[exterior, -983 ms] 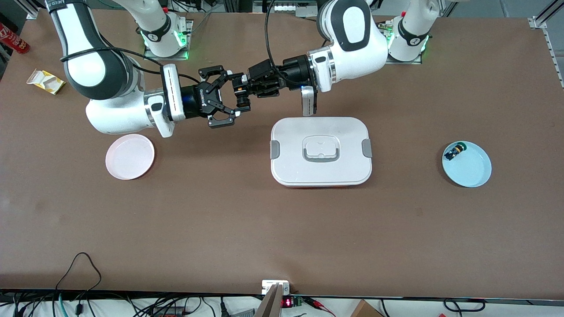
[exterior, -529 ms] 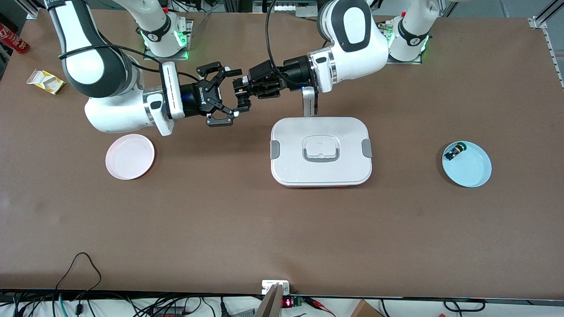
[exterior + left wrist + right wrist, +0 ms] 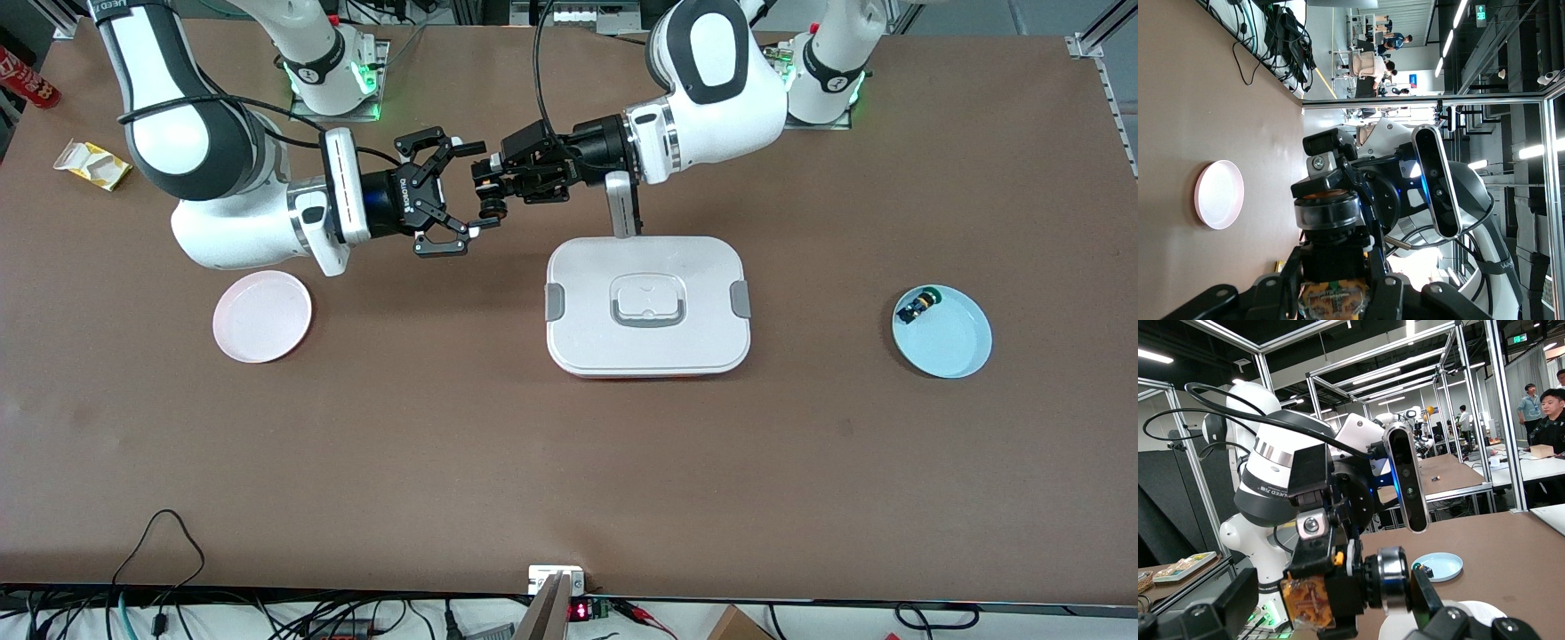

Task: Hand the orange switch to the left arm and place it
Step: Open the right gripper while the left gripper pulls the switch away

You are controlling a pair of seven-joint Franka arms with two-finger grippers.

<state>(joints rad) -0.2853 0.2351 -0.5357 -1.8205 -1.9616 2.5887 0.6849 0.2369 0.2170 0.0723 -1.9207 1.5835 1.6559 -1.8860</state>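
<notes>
The orange switch (image 3: 486,197) sits upper centre of the front view, up in the air over bare table, held at the tips of the left gripper (image 3: 487,180). That gripper is clamped on it; the left wrist view shows the black barrel and orange cap (image 3: 1328,212) sticking out past the fingertips.

Long axis, as I read it: roughly across the left arm's reach, cap end pointing at the frame's lower edge. In the right wrist view the tan block (image 3: 1309,600) is on the left arm's end and the barrel (image 3: 1386,579) points sideways across the right gripper's mouth.

The right gripper (image 3: 447,196) is spread wide, one finger (image 3: 444,142) higher in the frame than the switch and one (image 3: 442,247) lower, so the switch lies just in front of its open mouth, about centred, no longer held by it. The left arm is the receiver and has the switch; the right gripper has let go and backs away next.

The box (image 3: 648,306) is lower and toward the frame's right from the handoff, near the right wrist but apart from both grippers. The pink plate (image 3: 262,316), left of centre, looks like the drop target. The blue plate (image 3: 951,342) at far right holds the other switch (image 3: 917,307).
</notes>
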